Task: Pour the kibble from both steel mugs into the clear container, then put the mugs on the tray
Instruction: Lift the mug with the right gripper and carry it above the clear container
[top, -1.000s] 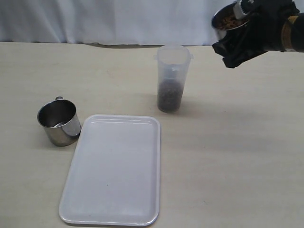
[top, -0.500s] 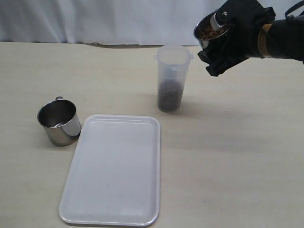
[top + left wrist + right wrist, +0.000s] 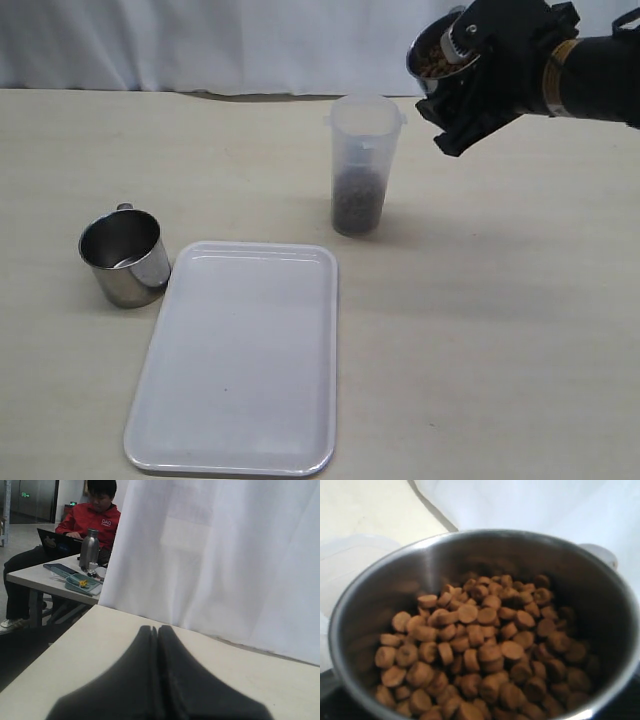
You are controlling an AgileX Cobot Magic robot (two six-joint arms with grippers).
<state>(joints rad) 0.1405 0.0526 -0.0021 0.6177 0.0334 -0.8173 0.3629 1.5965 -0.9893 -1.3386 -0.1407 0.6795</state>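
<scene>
My right gripper (image 3: 478, 78) is shut on a steel mug (image 3: 440, 52), held tipped in the air just right of and above the rim of the clear container (image 3: 364, 160). Brown kibble (image 3: 480, 645) fills the bottom of this mug (image 3: 485, 555), and the container rim (image 3: 347, 562) shows beyond it. The container holds dark kibble (image 3: 357, 205) in its lower third. A second steel mug (image 3: 124, 257) stands upright left of the white tray (image 3: 240, 370), and no kibble shows in it. My left gripper (image 3: 156, 630) is shut on nothing and is out of the exterior view.
A white curtain (image 3: 200, 40) hangs along the table's far edge. In the left wrist view a person (image 3: 90, 520) sits at another table with a laptop and a steel bottle (image 3: 90, 547).
My right gripper has carried the full mug leftwards to the container's rim. Over the last half second it barely moved. The left gripper, the tray and the other mug stayed still.
</scene>
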